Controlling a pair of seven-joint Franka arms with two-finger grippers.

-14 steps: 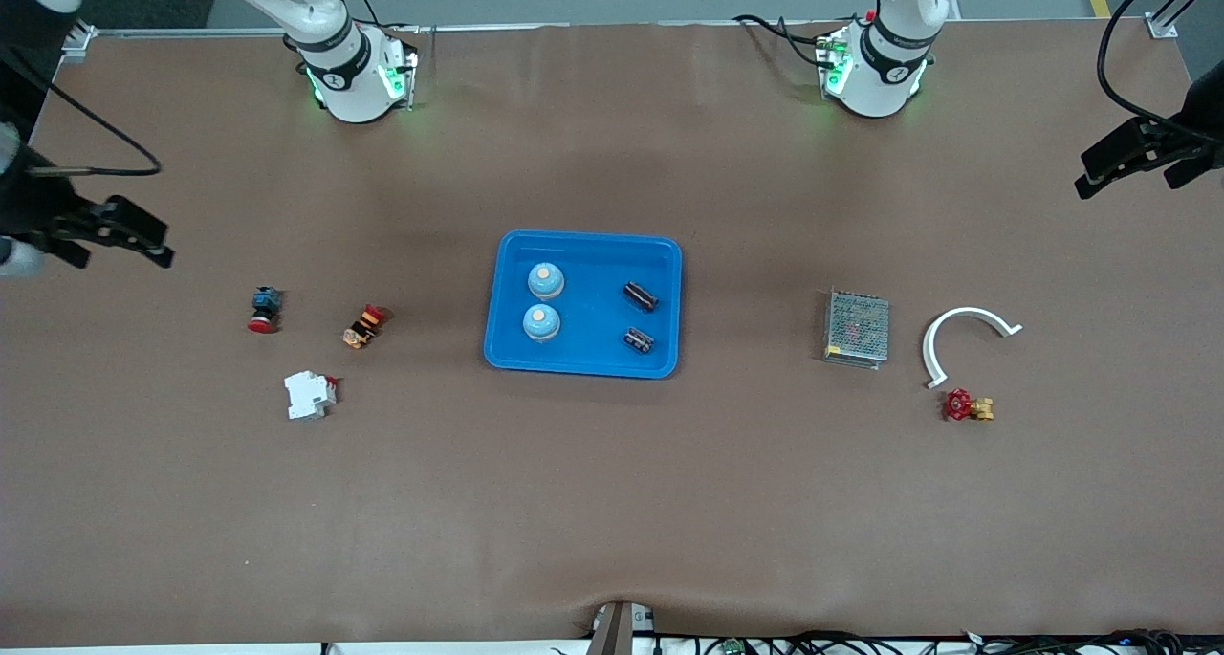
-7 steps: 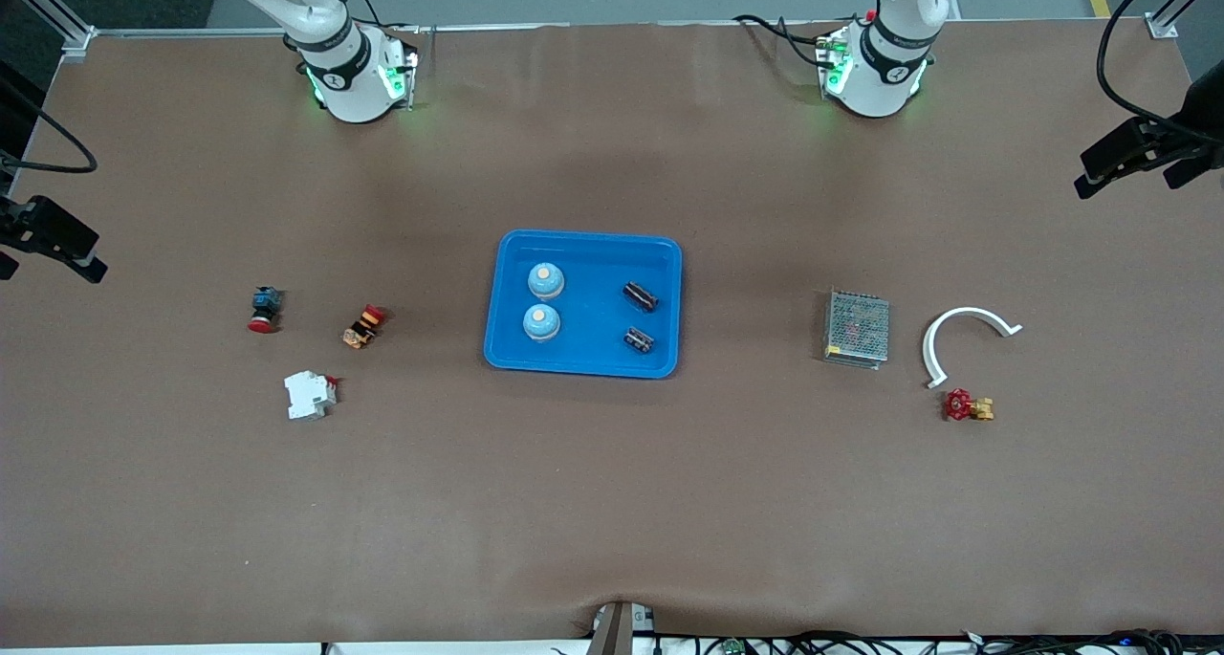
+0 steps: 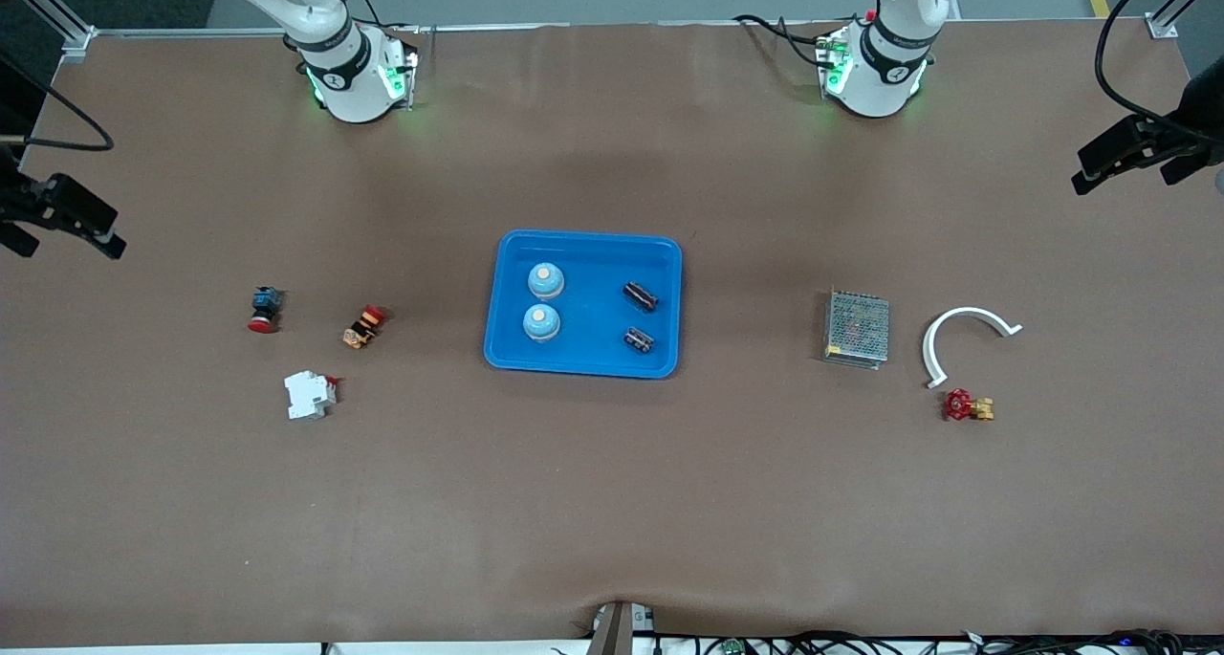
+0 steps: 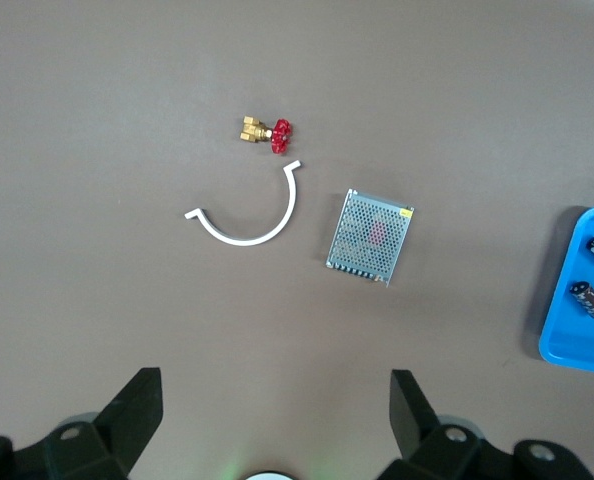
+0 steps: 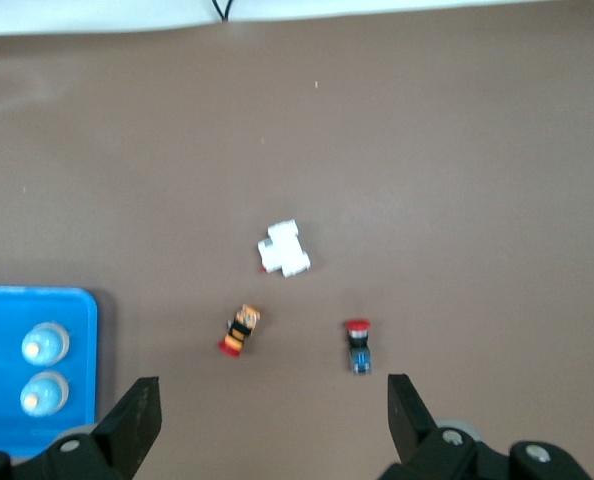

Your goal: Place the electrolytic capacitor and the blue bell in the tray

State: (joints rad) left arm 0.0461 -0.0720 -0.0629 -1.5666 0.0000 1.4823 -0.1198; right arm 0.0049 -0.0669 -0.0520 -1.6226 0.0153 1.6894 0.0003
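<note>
Notes, both arms up and clear of the work.

Tray point(image 3: 585, 357) sits mid-table. Inside it: two blue bells point(image 3: 545, 279) point(image 3: 541, 322) side by side toward my right arm's end, and two electrolytic capacitors point(image 3: 640, 295) point(image 3: 639, 339) toward my left arm's end. All four lie flat on the tray floor, apart from each other, none on the rim.

My left gripper point(image 4: 277, 425) hangs high over the left arm's end of the table, fingers spread wide, nothing between them. My right gripper point(image 5: 275, 420) hangs high over the right arm's end, jaws likewise apart and empty.

Progress, my read: task looks done. No bell or cap left on the bare table in any view (as far as I can see).

What's left out there is not mine to move, I judge:
- mesh-covered box point(image 3: 857, 327), white curved piece point(image 3: 964, 332), red-handled brass valve point(image 3: 966, 406), all near the left arm's end.
- red push button point(image 3: 263, 310), orange-and-black part point(image 3: 362, 326), white breaker-like block point(image 3: 310, 394), near the right arm's end.

Nothing more to pick, prob. just hold clear.
</note>
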